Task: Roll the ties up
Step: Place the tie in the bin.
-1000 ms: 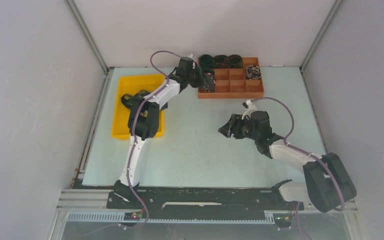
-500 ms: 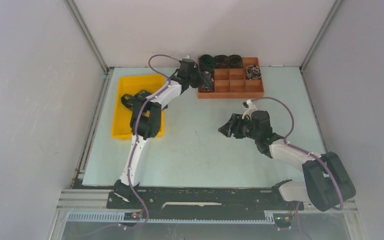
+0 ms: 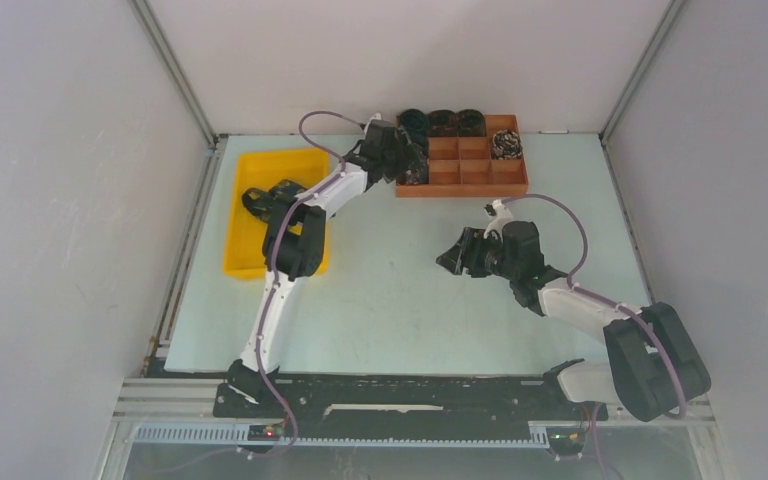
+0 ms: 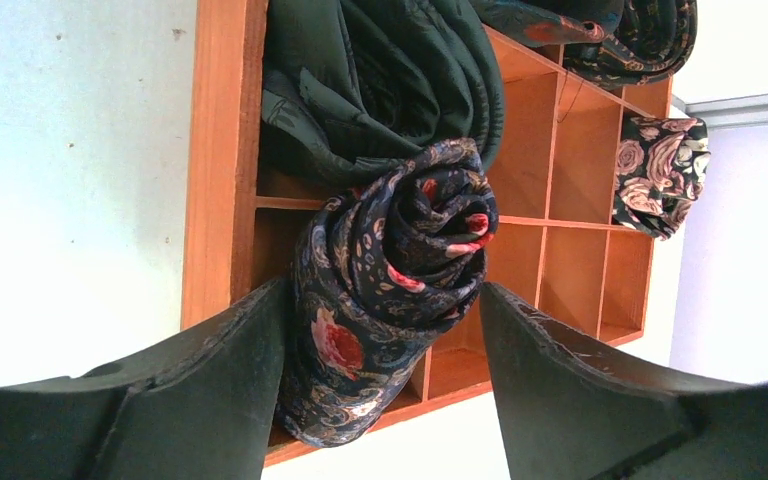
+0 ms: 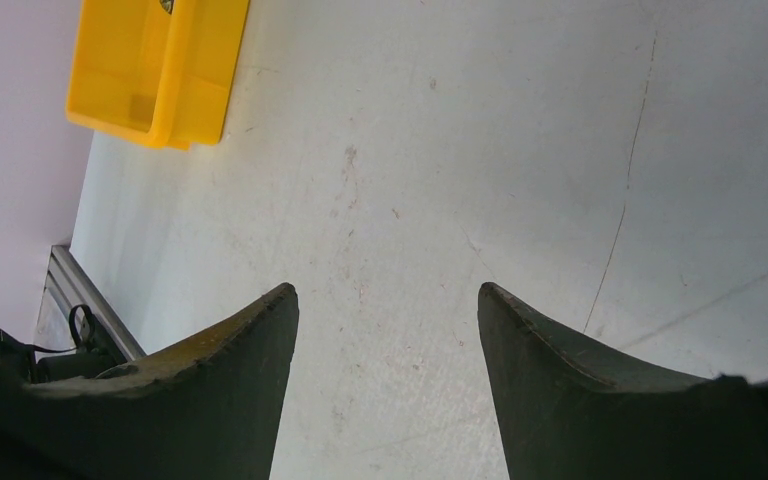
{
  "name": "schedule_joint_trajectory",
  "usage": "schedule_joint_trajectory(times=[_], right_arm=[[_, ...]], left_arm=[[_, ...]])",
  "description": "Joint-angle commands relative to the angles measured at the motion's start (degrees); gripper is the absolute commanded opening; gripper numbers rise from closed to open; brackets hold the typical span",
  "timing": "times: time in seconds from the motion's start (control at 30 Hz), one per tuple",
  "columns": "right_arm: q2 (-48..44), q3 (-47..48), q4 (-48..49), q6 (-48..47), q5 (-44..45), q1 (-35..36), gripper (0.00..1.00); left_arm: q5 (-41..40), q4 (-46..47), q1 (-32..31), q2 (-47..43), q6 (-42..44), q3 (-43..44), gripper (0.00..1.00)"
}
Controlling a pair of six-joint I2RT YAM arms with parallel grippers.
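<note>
The left claw [image 4: 381, 285] is reaching over the wooden organiser tray [image 4: 222, 150] at the far side of the counter [image 3: 390, 300]. Its two matte black, wedge-shaped fingers [image 4: 210, 400] are standing wide on either side of a rolled tie [image 4: 400, 250]. The tie is sitting in the tray's left-hand column, on the near side of a divider. It is forming a loose, rosette-like coil of smooth, faintly glossy navy fabric printed with pale paisley curls and red blooms. One finger is lying against the coil's side. The other fingertip is only just meeting its edge, with bare wood showing below, so the claw is spread around the roll rather than pinching it.

Just beyond it, a dark green tie [image 4: 380, 80] is bulging out of the next compartment in soft, plain folds. Further along, another dark coil [image 4: 640, 40] is resting in the far row. A rose-printed roll [image 4: 660, 170], pink on black, is filling a compartment in the right-hand column. The tray is orange-brown timber, its thin straight partitions forming square cells.

The right claw [image 5: 385, 300] is hovering above the middle of the counter, its curved dark fingers parted wide over the bare surface, which is pale, hard and marked by fine scratches and specks. A smooth yellow plastic bin [image 5: 160, 60] with rounded corners is sitting to the left of the tray.
</note>
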Motion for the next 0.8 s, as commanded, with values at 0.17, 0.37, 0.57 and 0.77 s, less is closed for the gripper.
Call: schedule_joint_trajectory(times=[0.17, 0.37, 0.57, 0.77], right_arm=[[0.2, -0.1, 2.9, 0.4, -0.7, -0.4, 0.69], [-0.2, -0.4, 3.3, 0.3, -0.7, -0.4, 0.69], [-2.2, -0.7, 3.1, 0.4, 0.6, -0.3, 0.69], [-12.4, -0.7, 1.8, -6.8, 13.2, 5.9, 0.69]], left_arm=[[-4.1, -0.8, 0.0, -9.5, 3.0, -3.2, 0.95], [-5.3, -2.7, -0.1, -14.5, 5.5, -3.9, 1.00], [-8.3, -5.2, -0.4, -23.9, 9.3, -7.9, 1.00], [-12.0, -7.3, -0.5, -39.8, 15.6, -19.0, 1.00]])
